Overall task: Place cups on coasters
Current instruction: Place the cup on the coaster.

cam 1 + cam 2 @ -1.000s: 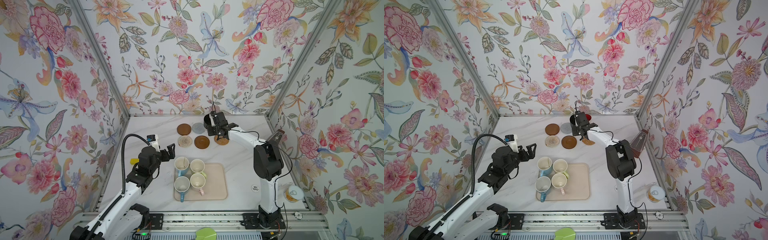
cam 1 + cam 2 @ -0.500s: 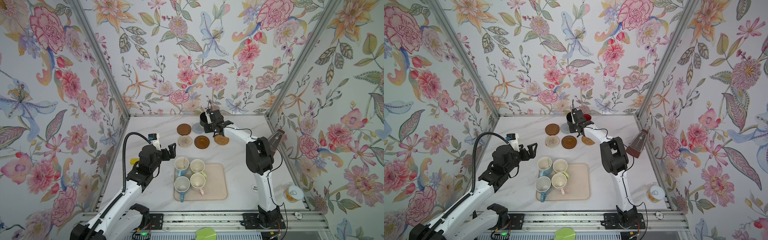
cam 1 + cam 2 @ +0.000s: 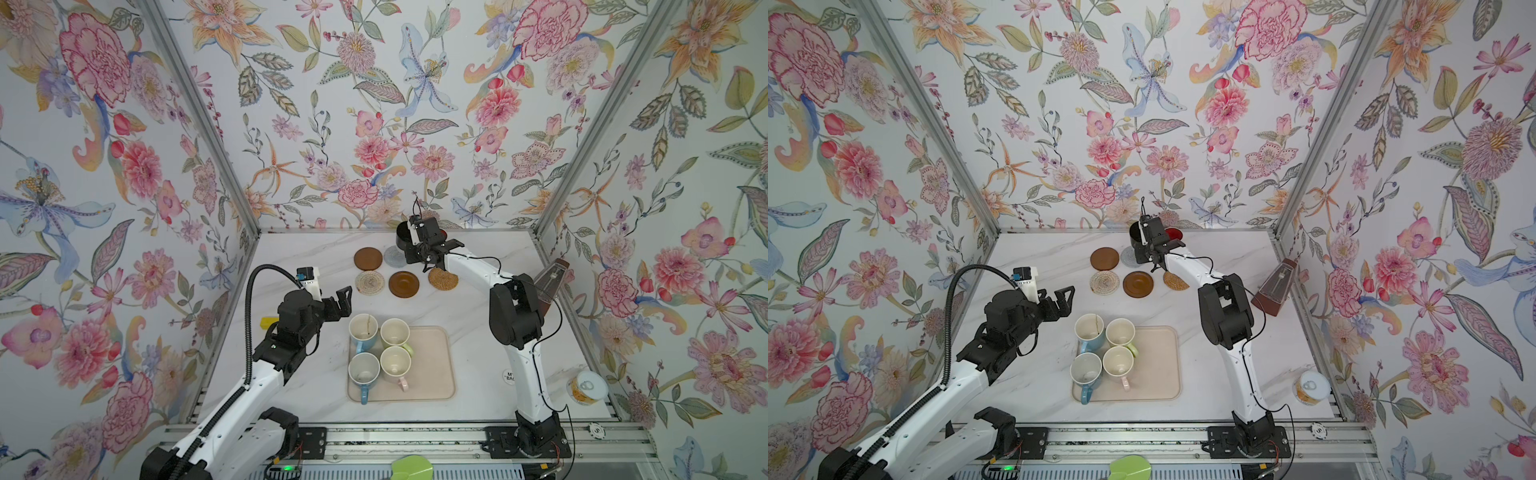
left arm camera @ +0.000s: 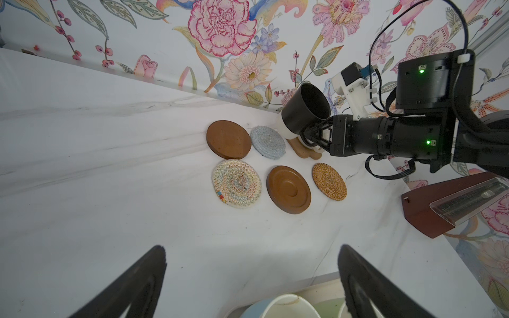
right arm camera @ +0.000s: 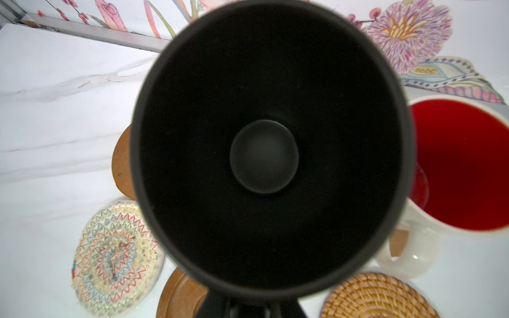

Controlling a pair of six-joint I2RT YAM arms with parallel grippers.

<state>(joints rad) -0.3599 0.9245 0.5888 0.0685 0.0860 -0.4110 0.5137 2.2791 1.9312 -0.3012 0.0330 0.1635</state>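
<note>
My right gripper (image 3: 420, 254) is shut on the handle of the black cup (image 3: 402, 238), which hangs upright just above the grey coaster (image 3: 393, 257) at the back. In the right wrist view the black cup (image 5: 264, 157) fills the frame. Beside it, the white cup with red inside (image 5: 462, 165) stands on the tan flower coaster (image 4: 300, 150). Bare coasters: two dark brown discs (image 3: 368, 258) (image 3: 404, 284), cream woven (image 3: 369, 282), golden rattan (image 3: 443, 278). Two light blue cups (image 3: 363, 329) (image 3: 364, 370), a pale green (image 3: 395, 332) and a pale pink (image 3: 395, 362) stand on the tray. My left gripper (image 4: 252, 275) is open, empty, left of them.
The beige tray (image 3: 434, 365) lies at the front middle. A brown metronome (image 3: 548, 286) stands by the right wall and a tin can (image 3: 586, 387) at the front right corner. A small yellow block (image 3: 269, 322) lies by the left wall, and a white sticker (image 3: 510, 376) near the right arm's base.
My right gripper has carried the black cup a little leftward and back, from beside the flower coaster to over the grey one. The left arm has barely moved.
</note>
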